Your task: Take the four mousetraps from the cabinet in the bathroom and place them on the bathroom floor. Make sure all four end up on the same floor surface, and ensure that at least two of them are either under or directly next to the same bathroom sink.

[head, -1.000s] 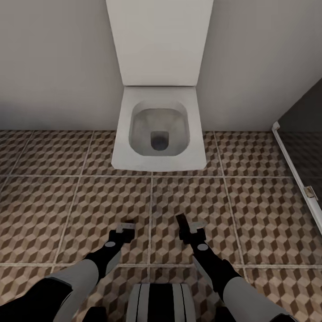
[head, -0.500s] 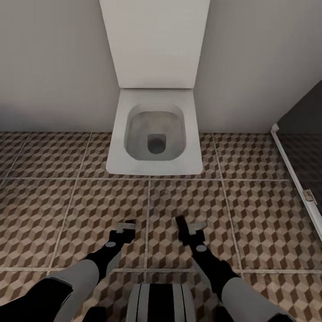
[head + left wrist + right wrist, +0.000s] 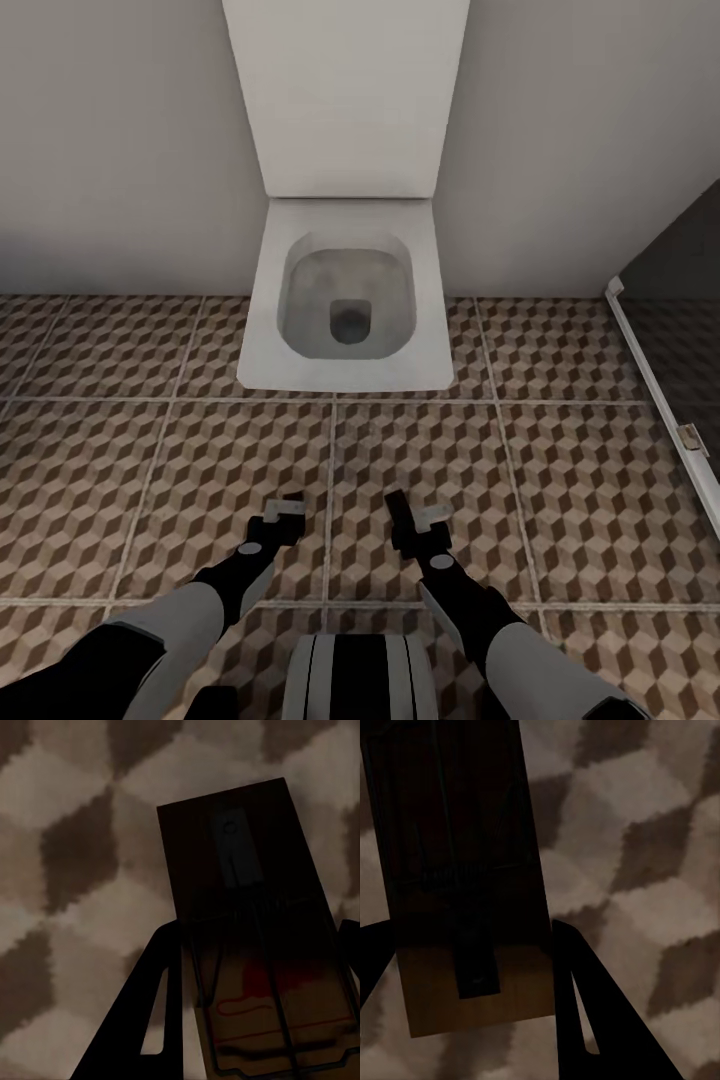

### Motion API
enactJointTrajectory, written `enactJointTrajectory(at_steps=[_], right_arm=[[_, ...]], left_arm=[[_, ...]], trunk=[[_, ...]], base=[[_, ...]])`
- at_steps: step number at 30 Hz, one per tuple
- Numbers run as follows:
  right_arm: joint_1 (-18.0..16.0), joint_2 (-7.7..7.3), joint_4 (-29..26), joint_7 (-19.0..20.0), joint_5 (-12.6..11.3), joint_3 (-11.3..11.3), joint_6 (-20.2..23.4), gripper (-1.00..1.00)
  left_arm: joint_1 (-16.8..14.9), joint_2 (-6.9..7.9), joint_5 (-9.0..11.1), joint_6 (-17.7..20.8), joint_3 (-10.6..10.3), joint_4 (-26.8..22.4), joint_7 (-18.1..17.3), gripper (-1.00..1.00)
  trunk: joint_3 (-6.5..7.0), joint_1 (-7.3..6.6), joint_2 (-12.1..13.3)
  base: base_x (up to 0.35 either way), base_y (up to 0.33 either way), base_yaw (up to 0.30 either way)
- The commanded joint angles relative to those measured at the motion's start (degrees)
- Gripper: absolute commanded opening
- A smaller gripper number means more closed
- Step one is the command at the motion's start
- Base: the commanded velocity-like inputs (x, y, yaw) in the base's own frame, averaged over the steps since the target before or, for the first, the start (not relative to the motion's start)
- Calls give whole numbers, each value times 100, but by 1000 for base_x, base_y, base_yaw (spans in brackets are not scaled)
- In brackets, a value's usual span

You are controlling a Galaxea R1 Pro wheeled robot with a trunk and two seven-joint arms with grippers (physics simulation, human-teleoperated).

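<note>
You held one mousetrap [image 3: 259, 945] pinched between the fingers of the left gripper [image 3: 285, 512] and a second mousetrap [image 3: 461, 881] pinched between the fingers of the right gripper [image 3: 415, 520]; in both wrist views each board hung above the cube-patterned bathroom floor [image 3: 560, 470], not yet resting on it. In the head view both grippers hovered low over the tiles directly in front of the white square toilet [image 3: 345, 300], with the dark shower floor [image 3: 690, 330] behind its pale threshold [image 3: 655, 385] toward the right. No sink appeared here, so this spot would probably not have satisfied the sink condition; the step in hand was judged to be carrying, and doing it well meant keeping both grips firm and the boards level until you reached the sink. For room, the tiles toward the left of the toilet lay open, whereas the toilet's front rim stood near the fingers and the shower threshold bounded the right; turning the base away from the wall before advancing would likely have kept the arms clear of both edges.
</note>
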Motion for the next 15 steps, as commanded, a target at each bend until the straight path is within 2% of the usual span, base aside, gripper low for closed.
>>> enactJointTrajectory(at_steps=[1, 15], right_arm=[[-4, -5, -9, -42, -77, 49, 16, -100], [-3, -54, -84, -18, -77, 46, -5, -100]], left_arm=[[-2, -4, 45, -20, -55, 6, 46, -100], [12, -1, 45, -20, -56, 6, 46, -100]], trunk=[[-3, -1, -1], [-3, -1, -1]], base=[[0, 0, 0], [0, 0, 0]])
